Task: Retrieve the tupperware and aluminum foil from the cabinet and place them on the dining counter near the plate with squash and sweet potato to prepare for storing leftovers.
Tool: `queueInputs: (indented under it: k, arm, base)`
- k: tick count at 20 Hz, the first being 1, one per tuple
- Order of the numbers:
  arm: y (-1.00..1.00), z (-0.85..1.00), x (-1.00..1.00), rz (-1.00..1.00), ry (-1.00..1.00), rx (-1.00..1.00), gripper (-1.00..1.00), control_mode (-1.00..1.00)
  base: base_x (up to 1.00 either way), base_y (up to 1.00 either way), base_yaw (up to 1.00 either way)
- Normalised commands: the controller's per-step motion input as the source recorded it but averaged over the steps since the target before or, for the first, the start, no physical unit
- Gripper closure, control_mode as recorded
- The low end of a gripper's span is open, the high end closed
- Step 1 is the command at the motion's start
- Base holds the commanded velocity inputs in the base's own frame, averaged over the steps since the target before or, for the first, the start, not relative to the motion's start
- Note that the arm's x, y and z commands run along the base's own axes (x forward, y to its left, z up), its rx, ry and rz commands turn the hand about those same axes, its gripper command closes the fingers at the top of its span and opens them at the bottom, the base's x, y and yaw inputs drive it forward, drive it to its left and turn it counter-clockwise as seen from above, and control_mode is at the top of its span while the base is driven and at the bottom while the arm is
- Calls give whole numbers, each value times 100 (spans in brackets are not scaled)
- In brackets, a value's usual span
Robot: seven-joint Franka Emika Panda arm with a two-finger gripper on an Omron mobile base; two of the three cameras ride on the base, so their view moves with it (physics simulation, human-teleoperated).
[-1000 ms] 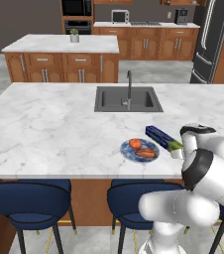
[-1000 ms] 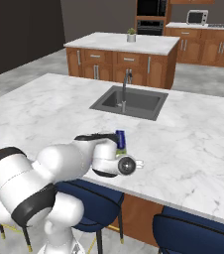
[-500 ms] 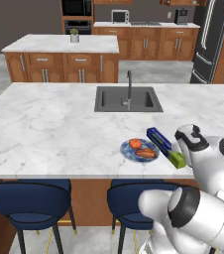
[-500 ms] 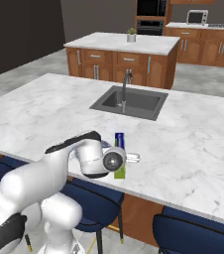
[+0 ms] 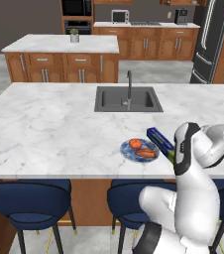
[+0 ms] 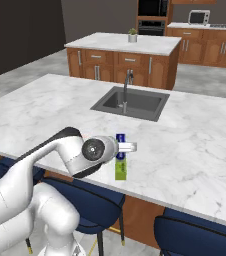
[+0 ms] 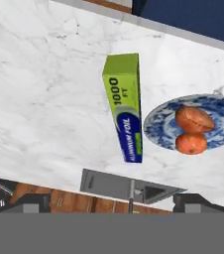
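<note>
Foil box, the aluminum foil (image 7: 126, 110), lies flat on dining counter (image 5: 49, 129) at mid-frame in hand view, just beside plate (image 7: 158, 124) w/ veg. Gripper (image 7: 111, 202) jaws wide, holding nothing. Risk: a low retreat could clip box, shove it into plate.

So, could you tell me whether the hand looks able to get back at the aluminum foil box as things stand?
Probably yes. The aluminum foil lies flat on the dining counter beside the plate, with nothing over it, and the hand hangs open above it.
</note>
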Motion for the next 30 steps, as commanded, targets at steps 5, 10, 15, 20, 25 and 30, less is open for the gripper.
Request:
queueInputs:
  k: [5, 10, 15, 20, 25, 30]
  arm:
    - [23, 100, -75, -6, 10, -20, -100, -100]
    - [70, 100, -98, 6, 12, -23, -100, -100]
    - [90, 100, -100, 21, 4, -24, -100, -100]
    - [53, 98, -98, 32, 4, -14, -100, -100]
    - [22, 83, -35, 42, 17, -3, -100, -100]
    - [53, 3, 8, 46, 31, -36, -100, -100]
  base:
    - [0, 0, 0]
    - [0, 0, 0]
    - [0, 0, 0]
    - [0, 0, 0]
    - [0, 0, 0]
    - [0, 0, 0]
